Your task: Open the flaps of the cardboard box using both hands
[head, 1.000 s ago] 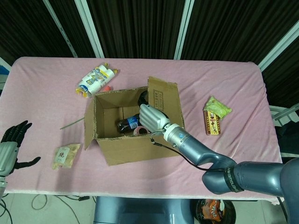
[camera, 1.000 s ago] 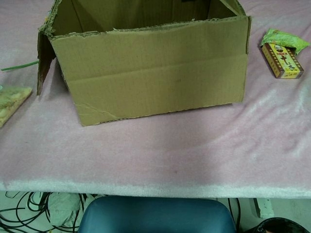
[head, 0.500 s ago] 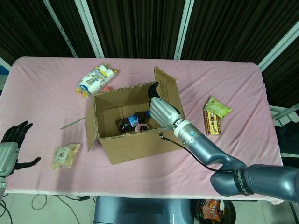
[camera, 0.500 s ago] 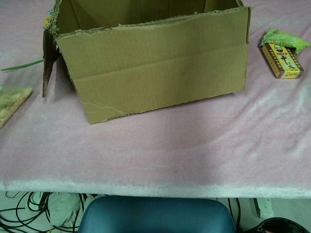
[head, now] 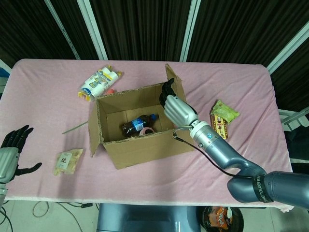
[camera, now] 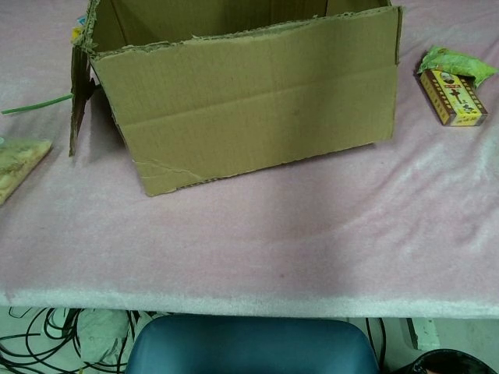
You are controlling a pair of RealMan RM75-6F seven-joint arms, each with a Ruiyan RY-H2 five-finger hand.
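My chest view cuts off the box (camera: 249, 109) top and shows neither hand. In my head view the frame edge crops the left hand (head: 10, 150), and the right hand (head: 177, 108) shows its fingertips against the flap (head: 175, 82).

Across the three moments, the right hand (head: 177, 108) rises out of the cardboard box (head: 140, 142) and shifts toward the upper right of the head view, now lying against the inner face of the right flap (head: 175, 83). That flap swings outward, showing edge-on. The bottle (head: 137, 124) inside becomes fully visible. The box itself turns slightly, its front wall (camera: 249, 101) sliding rightward in the chest view.
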